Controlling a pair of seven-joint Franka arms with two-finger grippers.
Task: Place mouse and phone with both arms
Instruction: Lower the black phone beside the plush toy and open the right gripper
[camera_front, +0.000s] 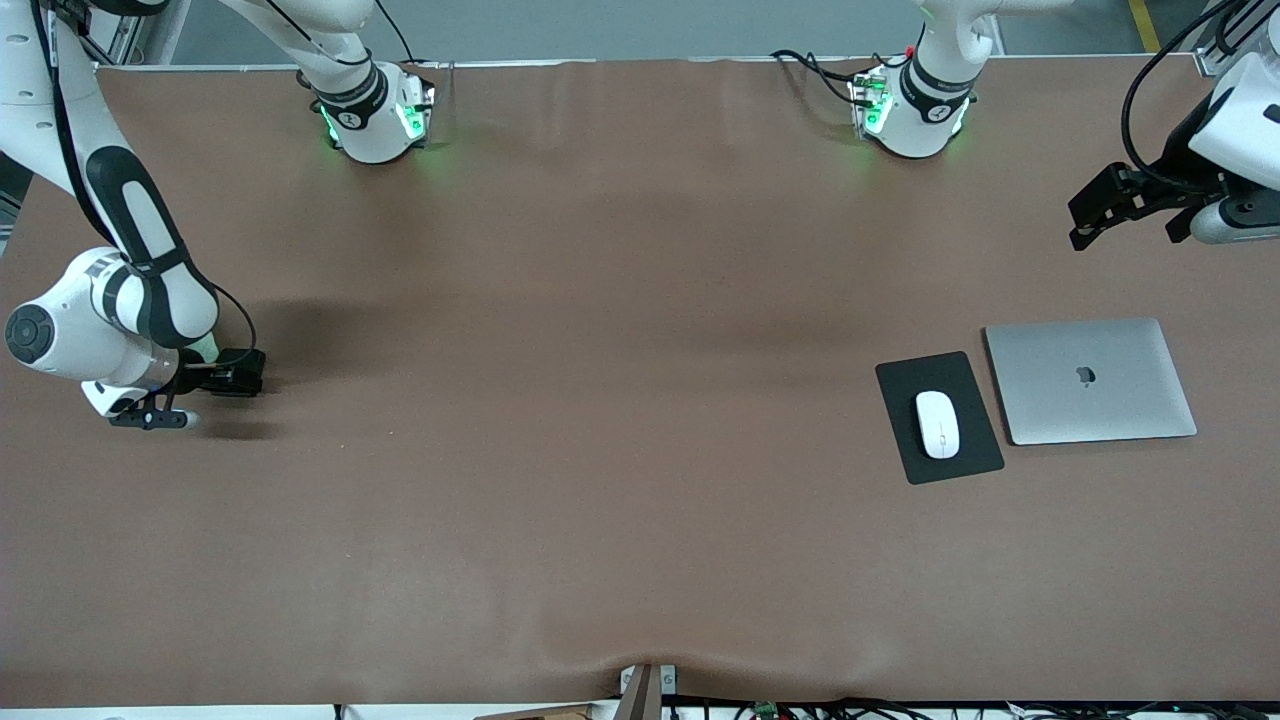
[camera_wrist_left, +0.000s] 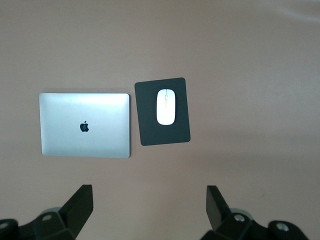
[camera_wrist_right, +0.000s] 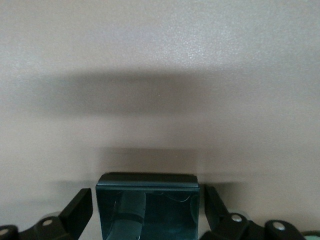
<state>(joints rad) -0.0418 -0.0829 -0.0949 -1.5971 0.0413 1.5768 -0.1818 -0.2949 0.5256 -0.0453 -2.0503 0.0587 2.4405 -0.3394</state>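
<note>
The white mouse (camera_front: 937, 423) lies on a black mouse pad (camera_front: 905, 380) toward the left arm's end of the table; it also shows in the left wrist view (camera_wrist_left: 166, 106). My left gripper (camera_front: 1085, 215) is open and empty, up in the air over bare table (camera_wrist_left: 148, 200). My right gripper (camera_front: 150, 415) is low at the right arm's end of the table. In the right wrist view the black glossy phone (camera_wrist_right: 150, 187) sits between its fingers (camera_wrist_right: 148, 215), with a narrow gap on each side. The phone is partly hidden under the hand in the front view.
A closed silver laptop (camera_front: 1090, 380) lies beside the mouse pad, toward the left arm's end; it also shows in the left wrist view (camera_wrist_left: 85, 125). The brown table mat (camera_front: 600, 400) spreads between the two arms.
</note>
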